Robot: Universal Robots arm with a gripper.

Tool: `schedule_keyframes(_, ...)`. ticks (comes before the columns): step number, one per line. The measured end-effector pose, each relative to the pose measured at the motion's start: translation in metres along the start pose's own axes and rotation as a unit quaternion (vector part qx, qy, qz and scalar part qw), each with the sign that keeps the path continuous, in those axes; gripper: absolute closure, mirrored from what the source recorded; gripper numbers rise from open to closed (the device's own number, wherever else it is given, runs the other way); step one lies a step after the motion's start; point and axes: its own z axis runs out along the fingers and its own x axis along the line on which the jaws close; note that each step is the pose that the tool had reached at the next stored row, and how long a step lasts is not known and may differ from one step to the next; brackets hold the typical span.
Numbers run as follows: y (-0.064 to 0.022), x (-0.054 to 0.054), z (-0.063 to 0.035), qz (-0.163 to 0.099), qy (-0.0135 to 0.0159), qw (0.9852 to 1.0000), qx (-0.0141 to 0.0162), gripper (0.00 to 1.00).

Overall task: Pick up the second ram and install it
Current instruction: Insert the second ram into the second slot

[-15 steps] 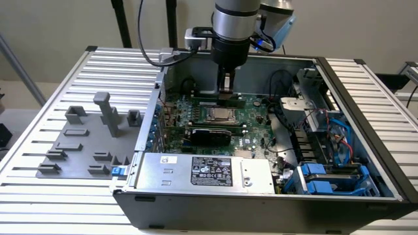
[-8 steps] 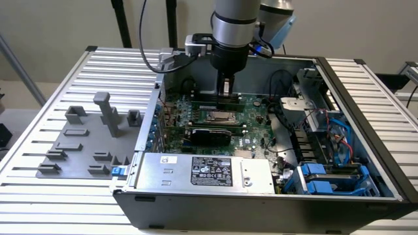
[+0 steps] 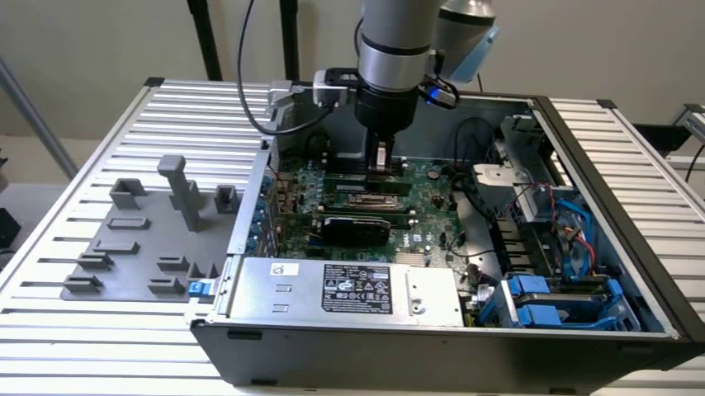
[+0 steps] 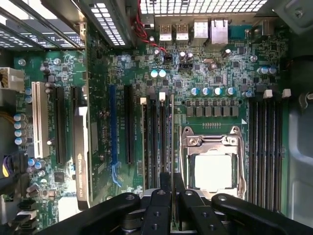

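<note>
Clenched on the second ram point(image 3: 381, 157), upright in the gripper point(image 4: 171, 182), just above the memory slots point(image 4: 156, 142). On the exterior view's clock face from there: graphics card point(image 3: 352, 224) at six o'clock, power supply point(image 3: 352, 289) beyond it, grey holder tray point(image 3: 144, 239) at eight.

exterior view: high, oblique, well back from the gripper point(image 3: 380, 167). wrist view: close above it, looking down. shared: motherboard point(image 3: 428, 200) point(image 4: 220, 63) below.

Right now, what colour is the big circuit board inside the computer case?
Green. The circuit board shows best in the wrist view.
</note>
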Motion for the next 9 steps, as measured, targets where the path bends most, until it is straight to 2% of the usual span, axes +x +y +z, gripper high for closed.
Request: schedule_keyframes(9, -0.0029, 0.000, 0.0163, 0.000, 0.0000, 1.0000, 0.0000, 0.87)
